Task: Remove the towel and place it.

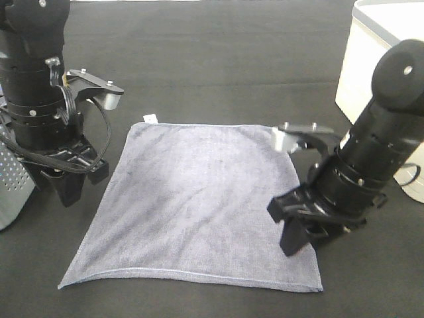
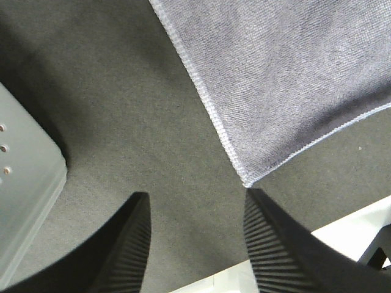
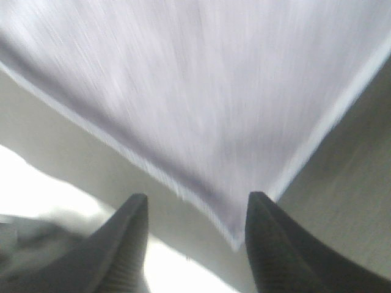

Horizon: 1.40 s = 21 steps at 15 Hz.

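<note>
The towel (image 1: 199,205) is spread flat on the dark desk (image 1: 232,59). The left claw (image 1: 81,184) is held released beside its edge; the right claw (image 1: 305,237), seen blurred, appears released over a near corner.

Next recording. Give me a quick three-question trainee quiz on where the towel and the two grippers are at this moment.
1. True or false: the towel lies spread flat on the table.
2. The right gripper is: A) shut on the towel, B) open above the towel's corner, C) out of view.
3. What does the left gripper hold?

Key: 1 true; 2 B; 3 nothing. It is open over bare table beside the towel's edge.
</note>
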Available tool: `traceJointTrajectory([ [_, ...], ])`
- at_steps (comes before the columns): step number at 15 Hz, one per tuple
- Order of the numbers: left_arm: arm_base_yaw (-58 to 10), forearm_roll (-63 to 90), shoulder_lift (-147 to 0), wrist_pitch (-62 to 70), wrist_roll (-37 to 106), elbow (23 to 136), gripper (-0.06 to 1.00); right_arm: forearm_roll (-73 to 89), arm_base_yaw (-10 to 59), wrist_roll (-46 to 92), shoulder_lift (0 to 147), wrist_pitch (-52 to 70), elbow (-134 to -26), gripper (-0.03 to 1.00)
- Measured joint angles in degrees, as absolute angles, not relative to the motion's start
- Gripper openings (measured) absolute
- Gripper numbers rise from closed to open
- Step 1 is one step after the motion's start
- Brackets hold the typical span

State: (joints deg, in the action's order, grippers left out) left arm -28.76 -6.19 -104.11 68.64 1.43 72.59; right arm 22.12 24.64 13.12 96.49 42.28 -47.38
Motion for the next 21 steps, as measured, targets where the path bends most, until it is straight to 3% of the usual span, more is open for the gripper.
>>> traceJointTrajectory([
  [6,-28.8,-5.8,-104.1,68.6,1.4,72.6,0.46,20.4,24.6,13.1,104.5,37.0,-47.6,0.48],
  [21,-28.8,-5.6,-104.1,67.2,1.4,72.6,0.46,21.5,24.6,13.1,105.3,54.1,-43.9,0.44],
])
